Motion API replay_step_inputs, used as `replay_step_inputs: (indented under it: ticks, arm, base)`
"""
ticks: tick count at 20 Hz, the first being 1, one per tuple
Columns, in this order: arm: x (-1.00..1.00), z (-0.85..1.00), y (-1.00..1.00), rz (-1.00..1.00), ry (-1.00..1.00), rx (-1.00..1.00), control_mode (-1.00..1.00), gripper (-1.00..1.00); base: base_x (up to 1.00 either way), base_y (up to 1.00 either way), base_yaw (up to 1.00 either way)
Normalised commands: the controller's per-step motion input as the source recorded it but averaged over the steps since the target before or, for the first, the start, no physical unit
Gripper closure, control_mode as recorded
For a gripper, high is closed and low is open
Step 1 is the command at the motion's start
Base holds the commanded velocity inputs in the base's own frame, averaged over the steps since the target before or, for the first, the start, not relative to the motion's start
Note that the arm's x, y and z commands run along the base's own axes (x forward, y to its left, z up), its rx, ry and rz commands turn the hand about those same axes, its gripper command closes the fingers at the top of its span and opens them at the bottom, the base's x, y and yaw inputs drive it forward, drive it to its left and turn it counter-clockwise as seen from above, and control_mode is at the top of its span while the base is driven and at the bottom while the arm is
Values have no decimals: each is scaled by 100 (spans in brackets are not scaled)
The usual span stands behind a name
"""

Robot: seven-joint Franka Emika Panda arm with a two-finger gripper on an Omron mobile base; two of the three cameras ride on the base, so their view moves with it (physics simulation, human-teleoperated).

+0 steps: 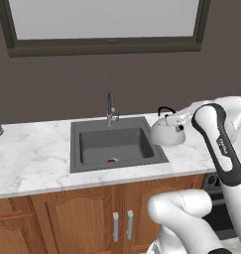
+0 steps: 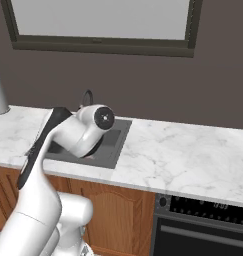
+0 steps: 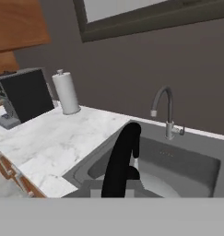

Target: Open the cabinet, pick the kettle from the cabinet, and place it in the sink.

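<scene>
While the kettle [image 1: 167, 131] hangs above the sink's [image 1: 116, 147] right rim, carried by its black arched handle [image 3: 120, 161], the fingers appear clamped on that handle, though their tips are hidden. Holding it high clears the tabletop [image 1: 35, 158] edge before lowering.

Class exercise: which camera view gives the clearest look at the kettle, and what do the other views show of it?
The left base view: the kettle shows whole, with dome, handle and spout, at the sink's right edge. The right base view shows just the faucet's arch behind the arm; the hand view, the kettle's handle up close.
</scene>
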Motion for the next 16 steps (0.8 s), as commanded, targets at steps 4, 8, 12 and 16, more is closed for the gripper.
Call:
replay_step_inputs:
  ticks: [4, 8, 12, 16]
  arm:
    - [24, -14, 3, 14, -10, -8, -100, 100]
    - [23, -14, 2, 16, -7, -9, -100, 100]
    - [29, -8, 1, 14, -1, -5, -100, 100]
    - [28, -3, 6, 8, 0, -11, -100, 100]
  base:
    - [0, 0, 0]
    - [0, 0, 0]
    - [0, 0, 0]
    - [0, 0, 0]
